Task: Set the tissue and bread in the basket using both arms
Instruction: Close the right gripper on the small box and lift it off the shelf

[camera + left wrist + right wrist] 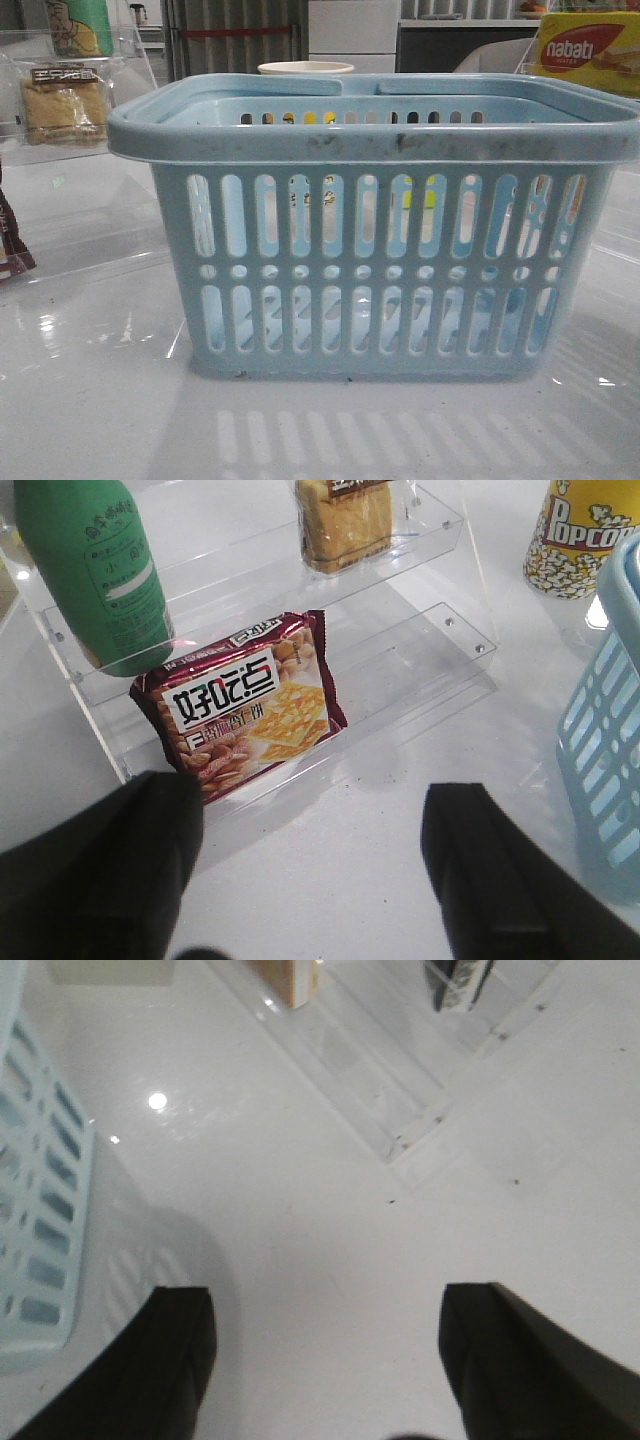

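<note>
A glossy white table [90,400] carries the basket [375,140] and clear shelves [420,670].

Left gripper [315,870]: jaws spread wide apart, nothing between them, both black fingers [110,865] angled down toward the desk [330,900], hovering above it without touching. Right gripper [330,1360]: likewise parted wide, empty, dark fingers [530,1360] pointing down over bare desk surface, no contact visible. Neither arm nor gripper seen in the front view. Wrists and upper arm links out of sight.

glossy white table [90,400], grey cabinets [352,30] behind
</note>
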`<state>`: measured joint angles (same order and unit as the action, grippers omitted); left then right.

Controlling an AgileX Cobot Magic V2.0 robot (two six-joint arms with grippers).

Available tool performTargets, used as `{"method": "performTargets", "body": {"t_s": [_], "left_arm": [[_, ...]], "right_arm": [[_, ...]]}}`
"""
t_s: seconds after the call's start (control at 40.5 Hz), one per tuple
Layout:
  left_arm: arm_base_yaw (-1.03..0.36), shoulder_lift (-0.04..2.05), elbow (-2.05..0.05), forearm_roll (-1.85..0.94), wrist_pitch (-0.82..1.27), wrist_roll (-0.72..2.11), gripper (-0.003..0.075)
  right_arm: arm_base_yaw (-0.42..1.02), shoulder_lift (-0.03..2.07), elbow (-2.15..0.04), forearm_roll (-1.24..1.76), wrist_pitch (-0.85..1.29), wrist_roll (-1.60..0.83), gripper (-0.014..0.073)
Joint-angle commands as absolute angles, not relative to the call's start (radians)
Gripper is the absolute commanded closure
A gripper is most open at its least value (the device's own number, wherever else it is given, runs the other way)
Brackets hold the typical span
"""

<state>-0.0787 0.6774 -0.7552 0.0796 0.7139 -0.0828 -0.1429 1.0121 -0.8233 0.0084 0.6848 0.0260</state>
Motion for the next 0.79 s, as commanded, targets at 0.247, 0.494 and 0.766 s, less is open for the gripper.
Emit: {"method": "performTargets", "body": {"t_s": [0.247, 0.494, 0.766], "left_arm": [[-0.085, 0.682, -0.782, 0.076, 0.639, -0.084, 0.0193], [-0.085, 0.682, -0.782, 0.076, 0.639, -0.084, 0.0193], [-0.085, 0.682, -0.782, 0.076, 0.639, -0.084, 0.0193]], "right_arm": [[-0.259, 1.275, -1.083, 0.028, 0.59, 0.034, 0.002], [-0.26, 1.481, -1.24, 0.045, 0.583, 0.034, 0.002], [-0.26, 1.642, -1.379, 0.0, 0.562, 0.033, 0.002]]}}
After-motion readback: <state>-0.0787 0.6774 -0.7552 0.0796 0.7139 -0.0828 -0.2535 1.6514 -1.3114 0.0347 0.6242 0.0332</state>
